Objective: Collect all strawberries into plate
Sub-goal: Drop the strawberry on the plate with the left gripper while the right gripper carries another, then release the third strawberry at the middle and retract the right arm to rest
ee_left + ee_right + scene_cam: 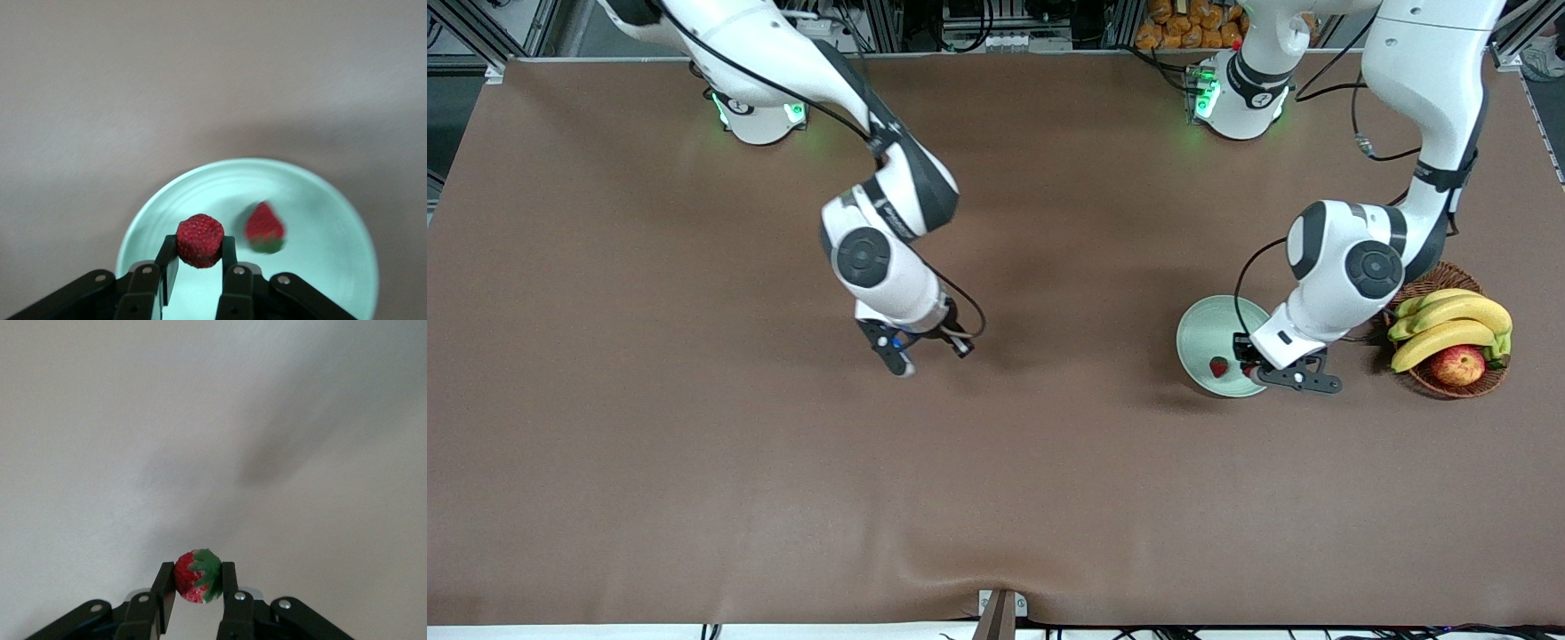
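Note:
The mint-green plate (1209,329) lies toward the left arm's end of the table, beside the basket. One strawberry (1218,366) rests on it; it also shows in the left wrist view (265,228), on the plate (320,193). My left gripper (1254,364) hangs over the plate, shut on a second strawberry (200,240). My right gripper (927,345) is over bare table near the middle, shut on a third strawberry (198,576) with its green cap showing. Only the right gripper's berry is hidden in the front view.
A brown wicker basket (1485,384) with bananas (1449,324) and a red-yellow apple (1458,364) stands next to the plate, close to the left arm's elbow. The brown tablecloth covers the rest of the table.

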You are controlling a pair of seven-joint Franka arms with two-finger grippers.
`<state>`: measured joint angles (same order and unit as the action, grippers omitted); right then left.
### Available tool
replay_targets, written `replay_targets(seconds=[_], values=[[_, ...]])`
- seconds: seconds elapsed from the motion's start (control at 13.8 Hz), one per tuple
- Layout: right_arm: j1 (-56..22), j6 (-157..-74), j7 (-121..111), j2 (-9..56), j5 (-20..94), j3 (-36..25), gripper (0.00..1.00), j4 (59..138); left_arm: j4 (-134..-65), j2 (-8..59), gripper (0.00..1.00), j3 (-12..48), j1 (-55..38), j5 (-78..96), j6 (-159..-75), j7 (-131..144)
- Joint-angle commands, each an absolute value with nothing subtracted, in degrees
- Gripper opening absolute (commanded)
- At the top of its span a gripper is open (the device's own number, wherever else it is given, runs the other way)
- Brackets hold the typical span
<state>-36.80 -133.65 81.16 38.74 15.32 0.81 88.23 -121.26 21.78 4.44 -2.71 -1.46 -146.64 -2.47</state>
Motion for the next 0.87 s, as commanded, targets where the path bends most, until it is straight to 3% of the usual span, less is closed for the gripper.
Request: replay_targets(seconds=[0.0, 0.07, 0.14, 0.22, 0.36, 0.43, 0.51, 0.58, 0.8], values=[[-39.89, -142.24, 86.9, 47.26, 15.47, 0.09, 0.0, 80.43, -122.87, 21.0, 0.12, 5.27, -2.9, -2.55, -146.87, -1.5], [-40.77, -145.43, 88.58, 49.11, 15.29, 0.0, 0.0, 79.72, -122.96, 21.09, 0.26, 5.27, -3.07, -2.46, -146.87, -1.41], [-41.39, -146.33, 88.85, 50.0, 15.29, 0.0, 0.0, 79.63, -122.61, 21.7, 0.71, 5.27, -3.25, -2.46, -146.87, -1.41], [-41.74, -146.34, 88.94, 50.44, 15.29, 0.09, 0.0, 79.63, -122.43, 21.88, 1.0, 5.27, -3.25, -2.46, -146.87, -1.15], [-42.62, -146.51, 88.95, 51.76, 15.12, 0.0, 0.05, 79.63, -121.82, 22.06, 1.0, 5.27, -3.43, -2.46, -146.87, -1.05], [-42.89, -146.43, 88.68, 51.94, 14.94, -0.09, 0.41, 79.63, -121.64, 21.97, 1.0, 5.36, -3.51, -2.46, -146.78, -0.97], [-43.06, -145.9, 88.59, 51.42, 13.9, -0.35, 0.94, 79.8, -121.38, 21.71, 1.0, 5.45, -3.78, -2.46, -146.78, -0.88], [-42.98, -144.94, 88.59, 50.55, 11.89, -0.53, 1.0, 80.41, -120.25, 21.27, 1.0, 5.8, -3.95, -2.46, -146.17, -0.88], [-41.23, -134.86, 84.14, 46.25, 5.55, -1.41, 1.0, 80.77, -112.09, 21.0, 1.0, 8.6, -4.74, -1.76, -135.21, 3.05]])
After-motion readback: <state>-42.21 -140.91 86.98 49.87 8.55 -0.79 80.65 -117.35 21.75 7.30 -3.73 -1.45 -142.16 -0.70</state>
